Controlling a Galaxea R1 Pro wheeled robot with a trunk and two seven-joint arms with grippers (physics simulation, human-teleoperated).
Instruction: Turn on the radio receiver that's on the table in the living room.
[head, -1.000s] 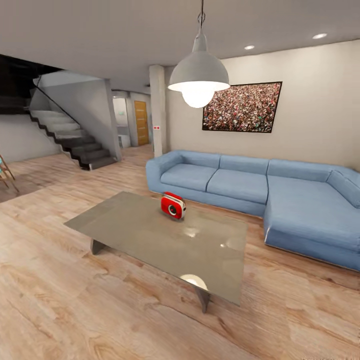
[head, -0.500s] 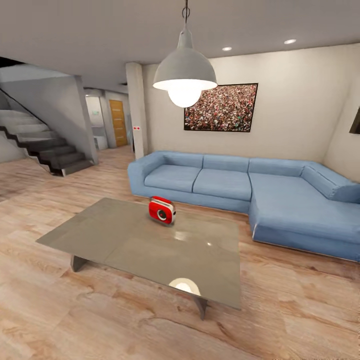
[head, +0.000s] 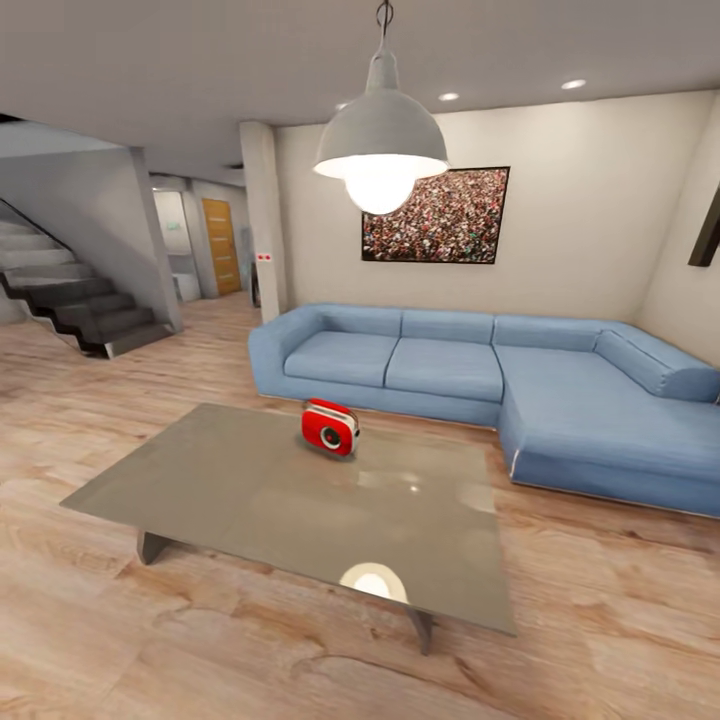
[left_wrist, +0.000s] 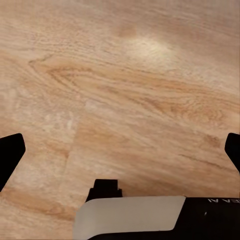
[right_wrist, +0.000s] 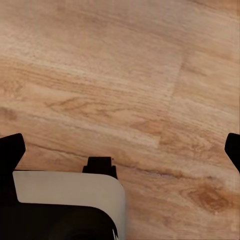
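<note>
Since half a second ago the head view has shifted: the staircase (head: 75, 300) sits further toward the left edge and the coffee table (head: 250, 490) looks closer and wider, so the camera moved and the furniture did not. The red radio receiver (head: 330, 427) stands upright on the table's far half, dial toward the camera, near the blue L-shaped sofa (head: 500, 385) in the living room (head: 600, 640). The white pendant lamp (head: 381, 140) hangs above, mirrored as a bright spot on the glossy top. A crowd-photo picture (head: 435, 215) hangs on the wall.

The left gripper (left_wrist: 120, 155) and right gripper (right_wrist: 120, 155) each hang over wood plank floor (left_wrist: 125, 75), fingers spread wide to the frame edges, holding nothing. Partial lettering on the left gripper's body is cut off and unreadable.
</note>
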